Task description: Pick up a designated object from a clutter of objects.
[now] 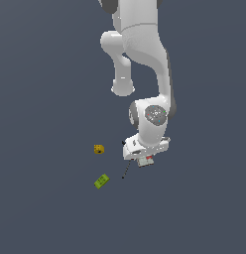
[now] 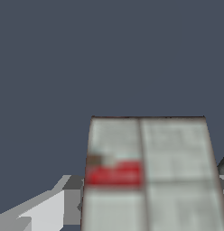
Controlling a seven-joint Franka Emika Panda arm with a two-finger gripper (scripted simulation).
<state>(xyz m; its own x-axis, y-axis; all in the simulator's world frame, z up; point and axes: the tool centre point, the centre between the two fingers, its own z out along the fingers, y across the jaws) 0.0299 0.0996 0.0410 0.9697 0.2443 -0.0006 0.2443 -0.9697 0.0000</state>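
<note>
While the claw (image 1: 144, 159) hangs low under the white arm (image 1: 145, 64), it looks like it is grasping the box (image 2: 150, 176), with a finger (image 2: 41, 212) showing on one side and a bit of dark finger on the other. I cannot see both fingers well, so this is my best guess. In the wrist view the grey-white box with its red patch fills the space right by the claw. In the exterior view only a small bit of the box peeks out under the claw.

Going outward, a thin dark tool (image 1: 126, 171) lies at about 8 o'clock from the claw, very near it. Farther out the same way sits the green piece (image 1: 101, 181). The yellow block (image 1: 98, 149) sits at about 9 o'clock, well apart.

To do this step well, the claw should squeeze firmly and go straight up, slowly. The box is flat and may tip or slip if the lift is jerky. Going straight up also keeps it clear of the thin tool close by.
</note>
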